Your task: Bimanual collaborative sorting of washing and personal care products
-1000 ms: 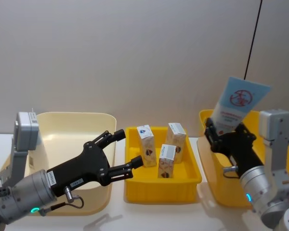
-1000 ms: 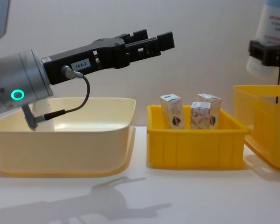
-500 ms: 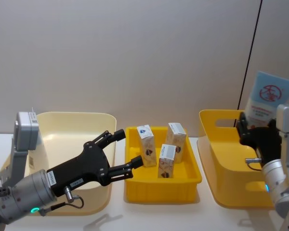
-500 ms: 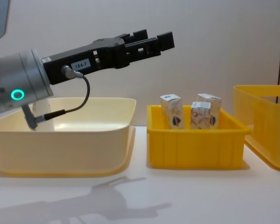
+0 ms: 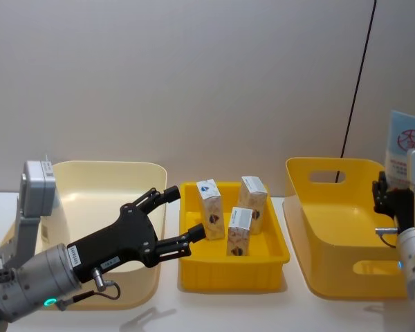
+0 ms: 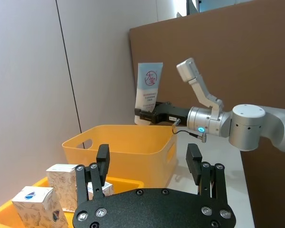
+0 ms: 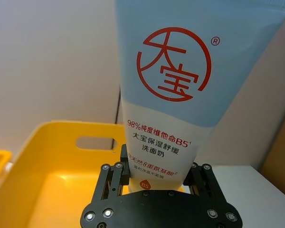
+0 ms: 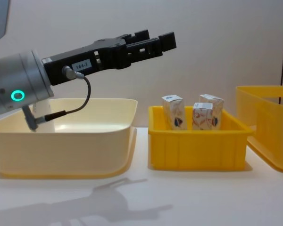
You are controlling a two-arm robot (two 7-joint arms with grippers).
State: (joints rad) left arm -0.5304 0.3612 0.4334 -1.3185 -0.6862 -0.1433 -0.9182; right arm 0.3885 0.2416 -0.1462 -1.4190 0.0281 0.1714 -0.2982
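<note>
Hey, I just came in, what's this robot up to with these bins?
The right gripper is shut on a light-blue squeeze tube, holding it upright by the right edge of the large yellow crate. The left gripper hangs open and empty between the cream basin and the small yellow crate, where three small white cartons stand.

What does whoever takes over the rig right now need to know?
Left gripper: open, holding nothing, hovering above the cream basin at its right rim, fingertips toward the small yellow crate.
Right gripper: shut on the light-blue tube, held upright and aloft by the large yellow crate at its right side.
Done: three white cartons stand in the small yellow crate.
Left: the tube is not yet in any container; where it belongs isn't shown.
</note>
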